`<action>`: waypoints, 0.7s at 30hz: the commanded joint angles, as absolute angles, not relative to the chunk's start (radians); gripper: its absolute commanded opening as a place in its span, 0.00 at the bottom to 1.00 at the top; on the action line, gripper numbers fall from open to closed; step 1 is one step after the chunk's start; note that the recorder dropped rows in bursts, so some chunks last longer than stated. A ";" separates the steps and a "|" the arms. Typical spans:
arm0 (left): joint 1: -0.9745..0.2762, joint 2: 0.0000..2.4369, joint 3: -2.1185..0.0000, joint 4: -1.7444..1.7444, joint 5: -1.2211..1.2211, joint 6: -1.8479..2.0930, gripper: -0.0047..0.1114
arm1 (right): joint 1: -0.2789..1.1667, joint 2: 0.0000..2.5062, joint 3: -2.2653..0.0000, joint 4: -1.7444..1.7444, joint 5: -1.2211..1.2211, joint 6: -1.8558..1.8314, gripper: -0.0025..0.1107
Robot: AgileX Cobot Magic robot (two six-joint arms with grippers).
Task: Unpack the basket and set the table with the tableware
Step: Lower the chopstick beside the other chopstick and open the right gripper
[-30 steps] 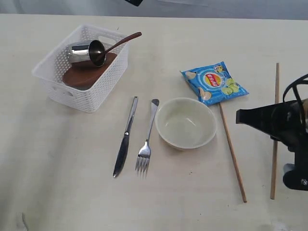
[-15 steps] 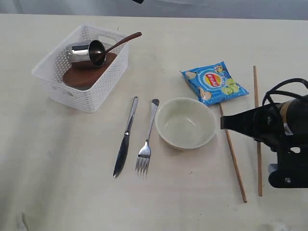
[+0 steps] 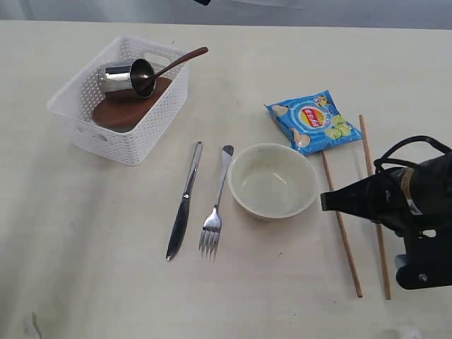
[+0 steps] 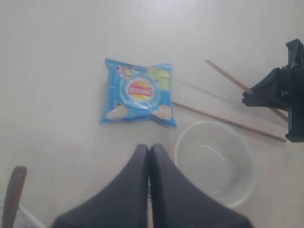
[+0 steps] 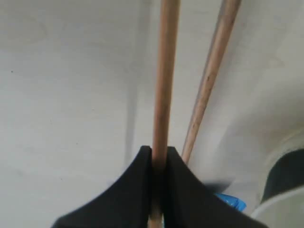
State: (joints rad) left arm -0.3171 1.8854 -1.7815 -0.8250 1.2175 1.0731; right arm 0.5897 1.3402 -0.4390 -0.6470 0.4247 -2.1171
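Note:
The white basket (image 3: 79, 113) stands at the back left and holds a steel cup (image 3: 116, 76), a wooden spoon (image 3: 176, 62) and a brown plate (image 3: 127, 107). A knife (image 3: 183, 201), a fork (image 3: 215, 205) and a cream bowl (image 3: 272, 180) lie side by side on the table (image 3: 85, 247). One chopstick (image 3: 342, 226) lies right of the bowl. My right gripper (image 3: 376, 205) (image 5: 159, 154) is shut on the second chopstick (image 3: 367, 152) (image 5: 166, 71), close beside the first (image 5: 211, 71). My left gripper (image 4: 149, 151) is shut and empty, high over the back of the table.
A blue chip bag (image 3: 314, 121) (image 4: 138, 92) lies behind the bowl, its corner touching the lying chopstick's far end. The right arm (image 4: 280, 92) shows at the edge of the left wrist view.
My right gripper has carried its chopstick leftward, from far out on the right to just beside the lying chopstick. The rest has not moved.

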 commanded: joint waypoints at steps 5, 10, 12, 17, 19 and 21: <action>-0.313 1.885 -1.776 -0.843 1.221 1.095 0.04 | 0.592 1.371 -0.436 -0.658 0.376 -2.122 0.02; -0.313 1.885 -1.776 -0.843 1.221 1.095 0.04 | 0.586 1.387 -0.436 -0.658 0.354 -2.122 0.02; -0.313 1.885 -1.776 -0.843 1.221 1.095 0.04 | 0.586 1.399 -0.432 -0.658 0.354 -2.122 0.02; -0.313 1.885 -1.776 -0.843 1.221 1.095 0.04 | 0.586 1.421 -0.430 -0.658 0.354 -2.122 0.02; -0.313 1.885 -1.776 -0.843 1.221 1.097 0.04 | 0.586 1.430 -0.430 -0.658 0.354 -2.122 0.02; -0.313 1.885 -1.776 -0.843 1.221 1.100 0.04 | 0.586 1.440 -0.430 -0.658 0.354 -2.122 0.02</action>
